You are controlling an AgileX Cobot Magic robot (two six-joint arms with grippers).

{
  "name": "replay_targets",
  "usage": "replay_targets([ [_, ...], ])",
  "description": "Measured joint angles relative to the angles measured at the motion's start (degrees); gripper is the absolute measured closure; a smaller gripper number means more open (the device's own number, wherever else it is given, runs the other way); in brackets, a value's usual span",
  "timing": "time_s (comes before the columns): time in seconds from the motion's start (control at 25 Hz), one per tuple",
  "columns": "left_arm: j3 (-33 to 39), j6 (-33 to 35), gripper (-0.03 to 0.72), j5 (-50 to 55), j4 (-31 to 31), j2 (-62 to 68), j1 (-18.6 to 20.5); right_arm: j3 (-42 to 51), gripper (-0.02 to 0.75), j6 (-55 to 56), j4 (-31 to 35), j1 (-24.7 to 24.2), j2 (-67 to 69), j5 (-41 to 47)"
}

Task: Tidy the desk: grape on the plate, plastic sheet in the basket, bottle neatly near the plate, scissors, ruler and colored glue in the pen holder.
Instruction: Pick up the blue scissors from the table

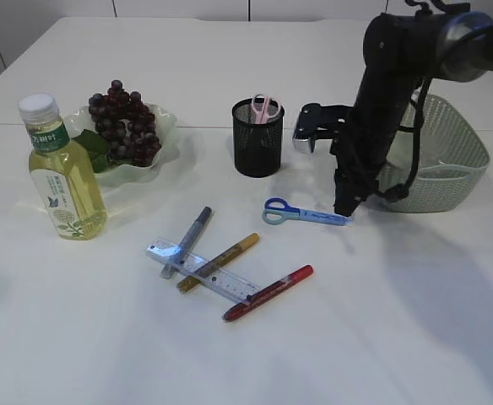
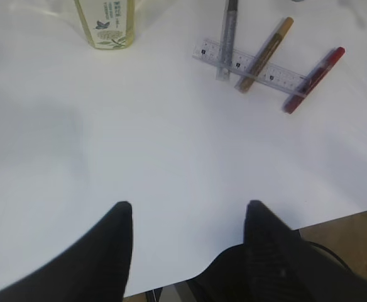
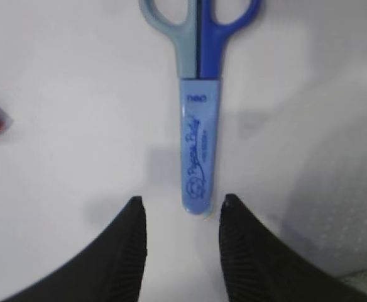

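The grapes (image 1: 127, 122) sit on the plate (image 1: 166, 121); the bottle (image 1: 62, 170) stands just beside it; pink scissors (image 1: 265, 107) poke out of the black holder (image 1: 258, 139); blue scissors (image 1: 301, 213) lie flat; three glue pens (image 1: 219, 261) cross the ruler (image 1: 203, 270); the basket (image 1: 449, 160) is far right.

Just a plain white table (image 1: 381, 337) under everything, plus a bit of brownish floor (image 2: 357, 236) past its near edge.

The counter (image 1: 381, 337) is viewed by the exterior camera at a downward slant from its near edge. The ruler (image 2: 252, 66) and pens are seen from the left wrist camera, held back over that edge. The scissors (image 3: 199, 126) are framed closely from the right wrist.
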Motion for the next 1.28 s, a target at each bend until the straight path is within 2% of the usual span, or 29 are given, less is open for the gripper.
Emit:
replay_targets([
  [1.28,0.0,0.0,0.273,0.0,-1.15,0.0,0.0,0.0,0.415,-0.25,1.84,-0.78,3.34,-0.2],
])
